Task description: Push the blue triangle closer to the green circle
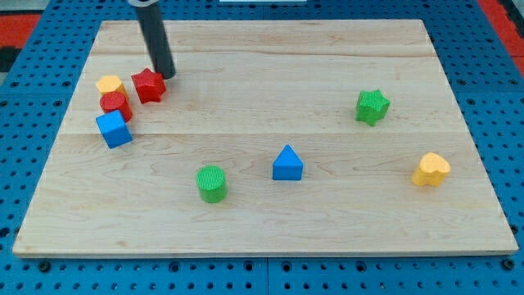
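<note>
The blue triangle [287, 163] lies on the wooden board [270, 90], a little below its middle. The green circle [212, 183] lies to the triangle's left and slightly lower, about a block's width apart from it. My tip [166, 74] is at the view's upper left, far from both. It stands right beside the red star [148, 85], at that block's upper right edge.
A yellow block [110, 84], a red cylinder [115, 105] and a blue cube [113, 129] cluster at the left, below the red star. A green star [372, 106] lies at the right. A yellow heart [431, 170] lies at the lower right.
</note>
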{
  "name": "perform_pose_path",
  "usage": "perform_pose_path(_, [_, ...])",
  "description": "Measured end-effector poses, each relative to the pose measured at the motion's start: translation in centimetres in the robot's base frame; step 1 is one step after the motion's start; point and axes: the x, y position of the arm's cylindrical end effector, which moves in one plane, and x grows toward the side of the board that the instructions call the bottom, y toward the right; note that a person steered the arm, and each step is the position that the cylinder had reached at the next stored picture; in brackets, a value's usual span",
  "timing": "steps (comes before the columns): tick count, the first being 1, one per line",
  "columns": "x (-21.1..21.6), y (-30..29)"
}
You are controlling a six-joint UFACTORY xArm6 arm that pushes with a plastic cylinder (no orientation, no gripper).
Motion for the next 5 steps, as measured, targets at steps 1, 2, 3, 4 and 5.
perform_pose_path(1, [-0.1, 7.0])
perform_pose_path(2, [-0.1, 13.0])
perform_pose_path(3, [2.2, 18.6])
perform_pose_path(4, [6.5, 19.5])
perform_pose_path(5, [8.6, 21.1])
